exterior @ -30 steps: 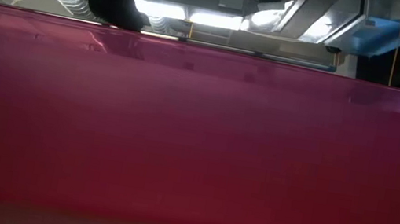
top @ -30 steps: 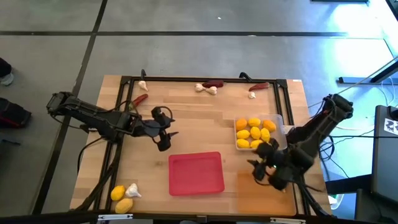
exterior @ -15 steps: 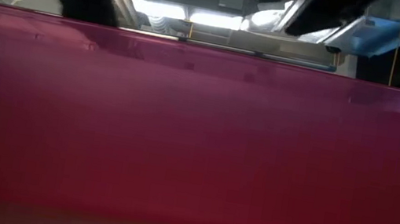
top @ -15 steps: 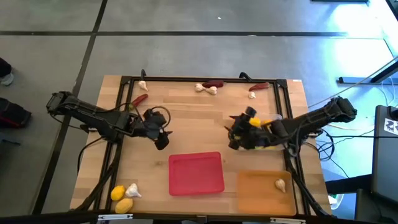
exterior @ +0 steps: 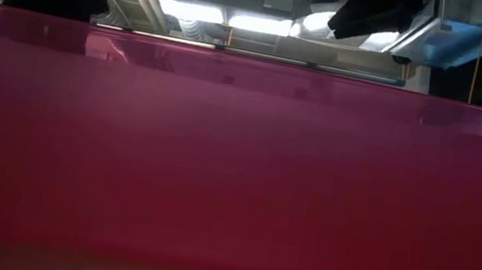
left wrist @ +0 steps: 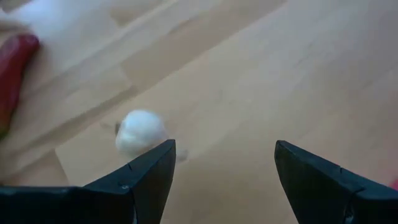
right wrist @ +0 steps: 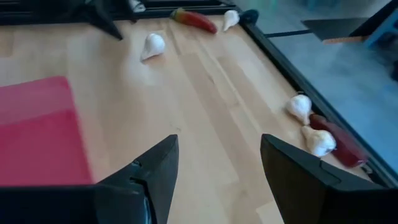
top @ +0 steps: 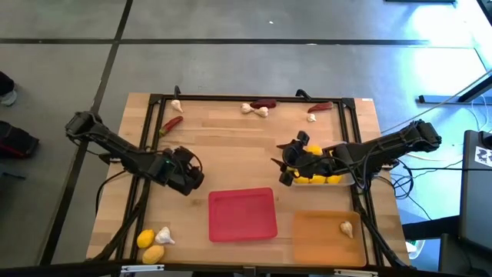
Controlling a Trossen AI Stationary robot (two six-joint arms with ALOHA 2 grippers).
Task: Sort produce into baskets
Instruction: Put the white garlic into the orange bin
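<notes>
So a garlic bulb (left wrist: 140, 129) is framed just ahead of the left gripper (left wrist: 224, 180), off toward one finger, jaws spread and empty. The right gripper (top: 286, 168) is parked over by the lemons (top: 317, 178), also spread, nothing held.

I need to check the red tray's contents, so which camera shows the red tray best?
The high view: the whole red tray shows from above, with nothing inside it. The low view shows only its side wall, filling the picture. The right wrist view catches one corner. The left wrist view shows at most a sliver at its edge.
</notes>
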